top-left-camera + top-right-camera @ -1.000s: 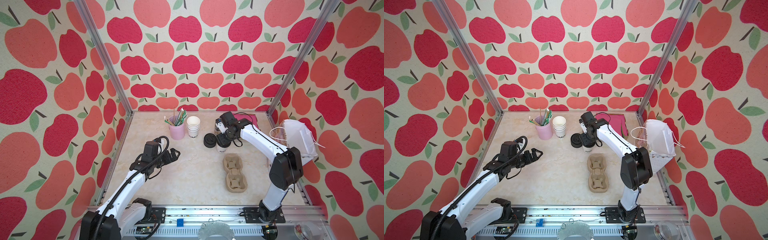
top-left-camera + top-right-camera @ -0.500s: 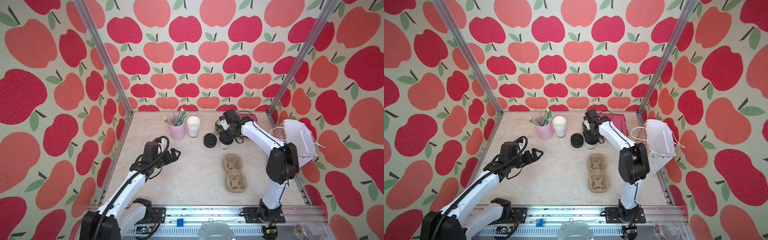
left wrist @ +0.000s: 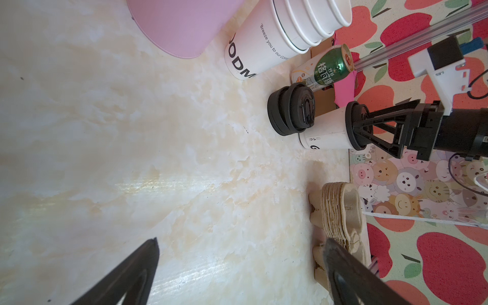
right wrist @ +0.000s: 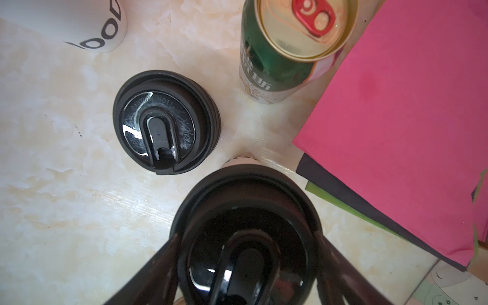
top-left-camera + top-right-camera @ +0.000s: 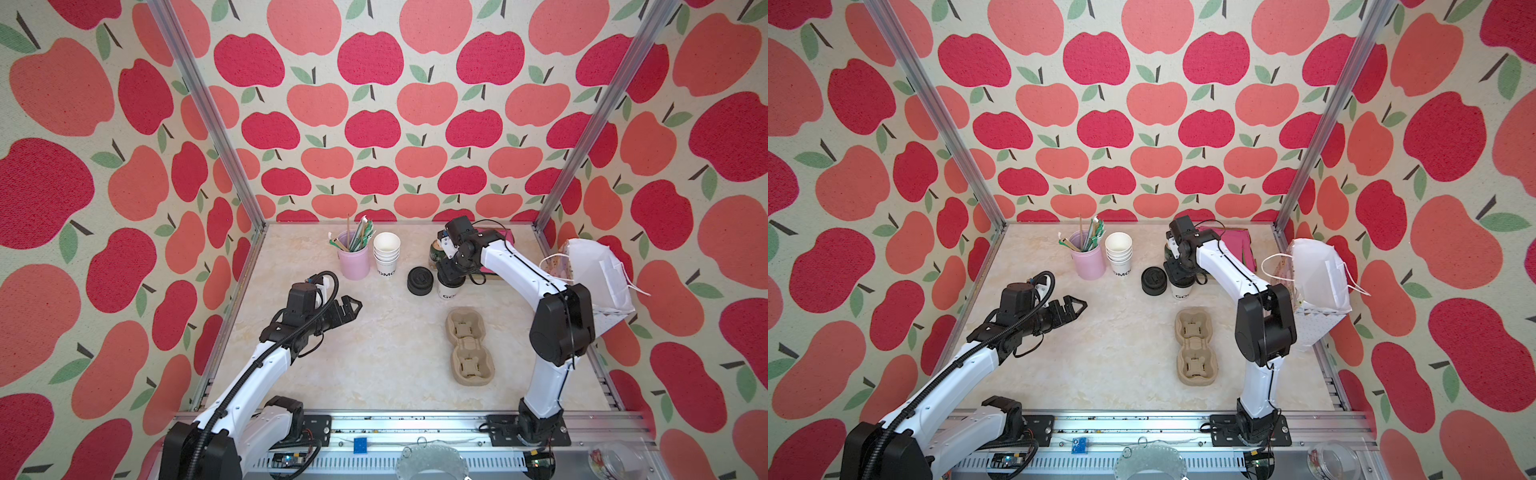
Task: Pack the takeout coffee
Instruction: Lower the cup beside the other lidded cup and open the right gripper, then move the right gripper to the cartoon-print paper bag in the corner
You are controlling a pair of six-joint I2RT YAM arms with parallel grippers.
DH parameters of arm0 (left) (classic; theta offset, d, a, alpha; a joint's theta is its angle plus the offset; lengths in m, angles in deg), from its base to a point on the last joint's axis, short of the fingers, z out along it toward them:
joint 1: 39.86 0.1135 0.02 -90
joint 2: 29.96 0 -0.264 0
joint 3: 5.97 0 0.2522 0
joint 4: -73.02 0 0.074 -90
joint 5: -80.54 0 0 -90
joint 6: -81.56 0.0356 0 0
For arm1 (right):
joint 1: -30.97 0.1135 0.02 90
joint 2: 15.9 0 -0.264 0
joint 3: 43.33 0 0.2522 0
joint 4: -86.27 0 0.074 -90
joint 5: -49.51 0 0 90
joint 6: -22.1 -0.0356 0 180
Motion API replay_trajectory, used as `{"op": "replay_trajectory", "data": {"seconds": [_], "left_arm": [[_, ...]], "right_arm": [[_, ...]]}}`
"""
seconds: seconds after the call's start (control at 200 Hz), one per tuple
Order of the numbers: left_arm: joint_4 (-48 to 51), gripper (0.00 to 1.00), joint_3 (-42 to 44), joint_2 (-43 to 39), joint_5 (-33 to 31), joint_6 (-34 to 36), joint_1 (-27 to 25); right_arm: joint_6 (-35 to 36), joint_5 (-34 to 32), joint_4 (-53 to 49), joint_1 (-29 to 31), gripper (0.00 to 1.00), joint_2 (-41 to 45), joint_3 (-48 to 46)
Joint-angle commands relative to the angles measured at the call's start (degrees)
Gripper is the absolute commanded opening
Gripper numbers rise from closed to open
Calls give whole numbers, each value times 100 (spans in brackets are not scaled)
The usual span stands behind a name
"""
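Right end effector astride its black lid, grip or mere touch unclear, treat the takeout coffee, upright slightly right-of-centre on the tabletop, as likely light and crushable; pinch gently under the stiff rim

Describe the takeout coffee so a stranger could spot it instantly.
Find the pink straw holder at the back, then move right past the stacked lidless white cups. The takeout coffee stands under the right gripper, beside loose black lids: the only white cup wearing a black lid.
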Motion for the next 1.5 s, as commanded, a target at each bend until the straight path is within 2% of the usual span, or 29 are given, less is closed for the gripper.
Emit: {"op": "replay_trajectory", "data": {"seconds": [0.0,0.44,0.73,0.96,1.126,1.201,1.286,1.406,1.496], "left_arm": [[-111,99,82,-4,76,52,34],[-84,99,91,-30,73,36,35],[-154,99,73,-41,93,52,35],[-191,99,57,-39,112,74,34],[-221,99,57,-26,124,91,33],[-225,99,55,-13,144,98,35],[-256,99,65,-6,154,88,35],[-269,99,64,5,164,88,31],[-286,99,64,20,166,89,35]], "right_arm": [[86,84,-215,-20,79,-96,213],[86,135,-287,-31,81,-20,313],[62,-162,-279,-24,87,670,388],[68,-1055,-23,-175,89,1604,108],[54,-2175,278,-604,90,2255,-152],[39,-2945,418,-896,90,2536,-301],[171,-3402,732,-1253,90,2866,-621],[275,-3665,981,-1811,91,3153,-948],[165,-3481,1014,-2192,91,3214,-1090]]}}
